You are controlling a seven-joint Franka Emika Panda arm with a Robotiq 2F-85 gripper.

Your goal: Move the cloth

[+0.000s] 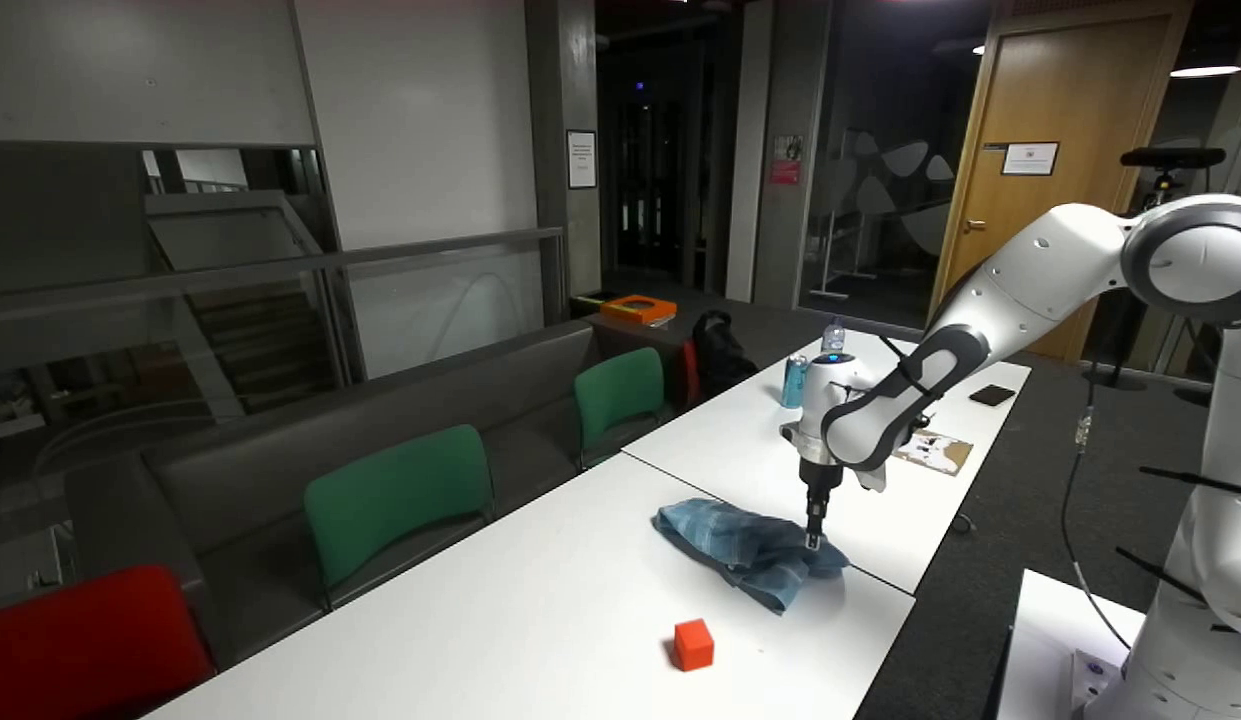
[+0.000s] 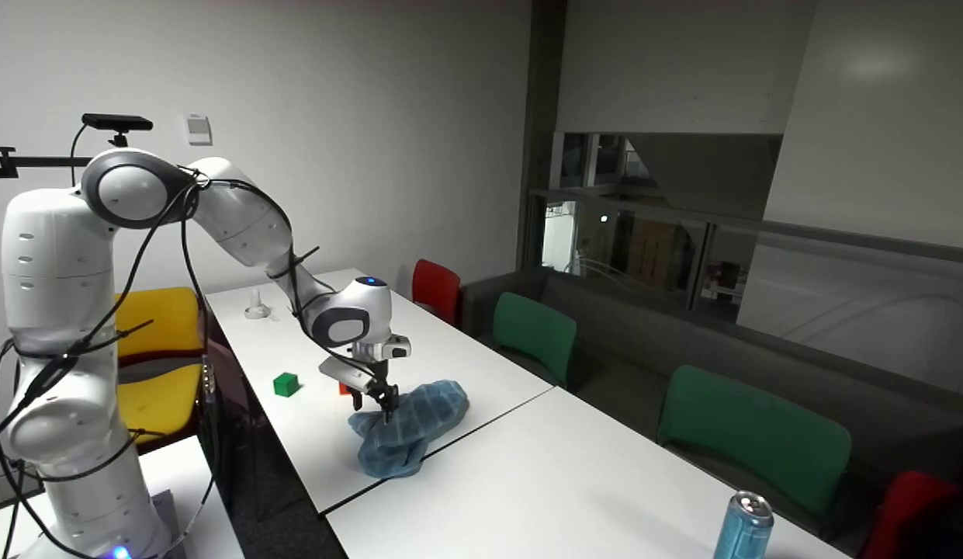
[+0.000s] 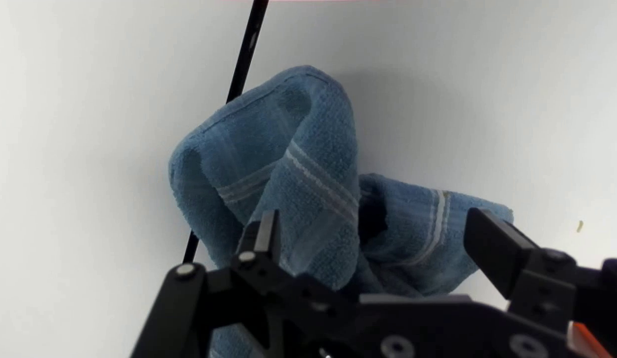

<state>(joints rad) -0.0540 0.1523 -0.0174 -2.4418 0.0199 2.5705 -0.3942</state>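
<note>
The cloth is a blue towel with pale stripes, lying crumpled on the white table in both exterior views. In the wrist view the cloth is folded over itself, with one end sticking out to the right. My gripper is open, its two fingers wide apart over the cloth. In the exterior views the gripper points down at one end of the cloth. Whether the fingertips touch the cloth I cannot tell. The cloth's part under the gripper body is hidden.
A red cube stands near the cloth; the gripper partly hides it in an exterior view. A green cube is near the table edge. A blue can, a bottle and a phone stand farther along. A table seam runs under the cloth.
</note>
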